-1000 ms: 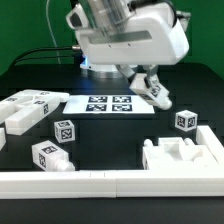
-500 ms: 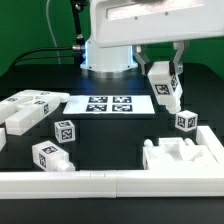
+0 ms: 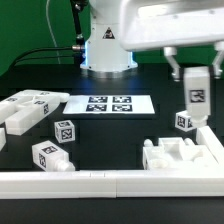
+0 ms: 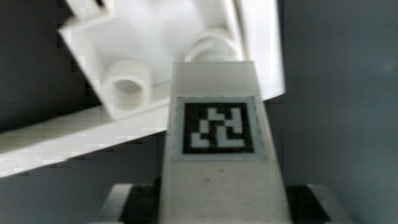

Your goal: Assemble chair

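Note:
My gripper (image 3: 194,78) is shut on a white tagged chair leg (image 3: 195,98) and holds it upright in the air at the exterior view's right. The leg hangs just above a chair panel (image 3: 180,153) that lies flat against the border rail, and above a small tagged block (image 3: 185,121). In the wrist view the leg (image 4: 217,130) runs out from between my fingers (image 4: 137,200), tag facing the camera, with the panel (image 4: 134,60) below it. More tagged chair parts (image 3: 35,108) and two tagged blocks (image 3: 64,130) lie at the exterior view's left.
The marker board (image 3: 108,104) lies flat in the middle of the black table. The long white border rail (image 3: 90,180) runs along the front edge. The robot base (image 3: 108,55) stands behind the marker board.
My gripper has carried the leg up and toward the exterior view's right, from near the marker board to above the panel, and turned it upright.

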You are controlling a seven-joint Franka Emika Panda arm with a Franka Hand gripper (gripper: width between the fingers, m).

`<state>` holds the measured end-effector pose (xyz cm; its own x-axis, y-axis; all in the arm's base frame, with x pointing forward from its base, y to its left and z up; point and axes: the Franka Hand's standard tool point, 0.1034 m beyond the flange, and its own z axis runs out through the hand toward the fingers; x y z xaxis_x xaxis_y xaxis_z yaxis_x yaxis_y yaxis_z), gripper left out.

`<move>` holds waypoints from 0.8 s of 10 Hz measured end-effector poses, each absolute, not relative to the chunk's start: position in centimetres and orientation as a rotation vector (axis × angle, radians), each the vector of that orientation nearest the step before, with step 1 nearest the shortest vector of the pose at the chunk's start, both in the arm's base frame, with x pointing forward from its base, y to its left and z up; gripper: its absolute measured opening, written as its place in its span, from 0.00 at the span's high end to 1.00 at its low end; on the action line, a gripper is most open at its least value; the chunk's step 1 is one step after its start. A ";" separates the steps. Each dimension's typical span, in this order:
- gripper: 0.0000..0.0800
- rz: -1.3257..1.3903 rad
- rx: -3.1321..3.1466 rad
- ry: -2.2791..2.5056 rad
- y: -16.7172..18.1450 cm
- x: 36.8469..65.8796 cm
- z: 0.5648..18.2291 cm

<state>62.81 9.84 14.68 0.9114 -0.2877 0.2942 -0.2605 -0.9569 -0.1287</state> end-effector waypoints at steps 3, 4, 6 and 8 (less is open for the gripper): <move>0.64 -0.464 -2.979 0.427 10.2 62.6 14.6; 0.64 -0.470 -3.001 0.357 9.9 62.8 14.4; 0.64 -0.527 -3.092 0.082 9.1 65.2 14.6; 0.64 -0.542 -3.111 -0.038 8.8 65.8 14.1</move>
